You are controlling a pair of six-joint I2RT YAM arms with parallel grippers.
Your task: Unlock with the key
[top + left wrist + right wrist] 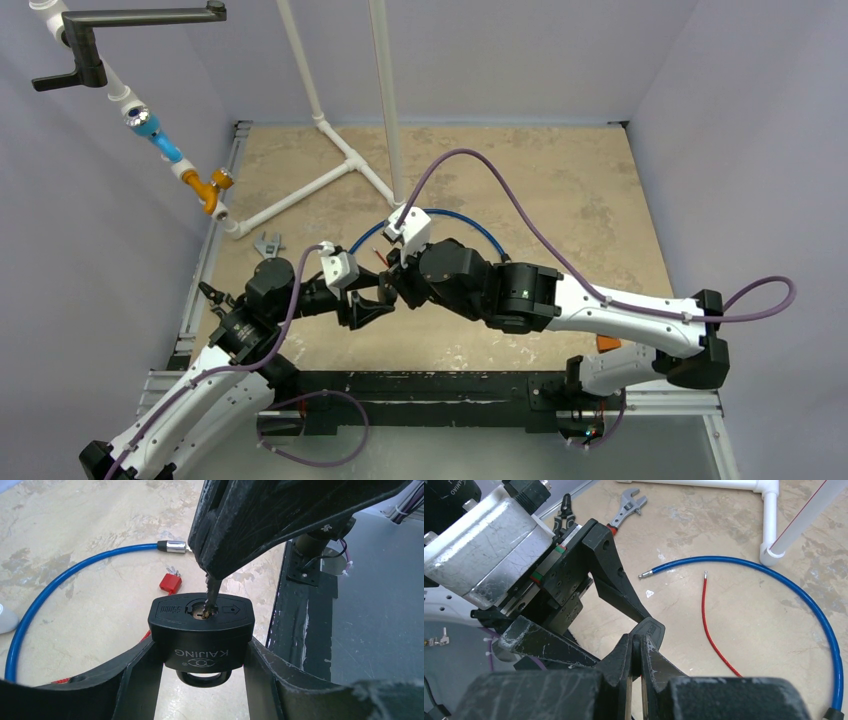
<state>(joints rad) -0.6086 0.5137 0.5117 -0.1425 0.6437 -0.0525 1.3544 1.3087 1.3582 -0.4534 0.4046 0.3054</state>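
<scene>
Above the table (560,200), the two arms meet over a black padlock (201,630). The left gripper (201,650) stands about half open, its fingers (150,665) clamped on the two flat sides of the lock body. This holds the lock off the surface with its keyhole face turned out toward the other arm and its shackle (202,680) pointing back toward the left wrist. The hold appears chosen to keep the body from twisting when the key is turned.

The right gripper (212,572) is all but closed and pinches the key (211,592) by its head. The blade points down and its tip is entered in the keyway (202,611). How deep it sits cannot be told from the left wrist view. In the right wrist view the pinched fingers hide the key altogether.

The insertion looks under way and the turn not yet made. The shackle shows no sign of release. The next move likely calls for seating the blade fully, in line with the slot, before any rotation.

A blue cable (774,575), a red cord (709,625), a small red tag (170,582) and a wrench (626,507) lie on the surface, apart from the work.
</scene>
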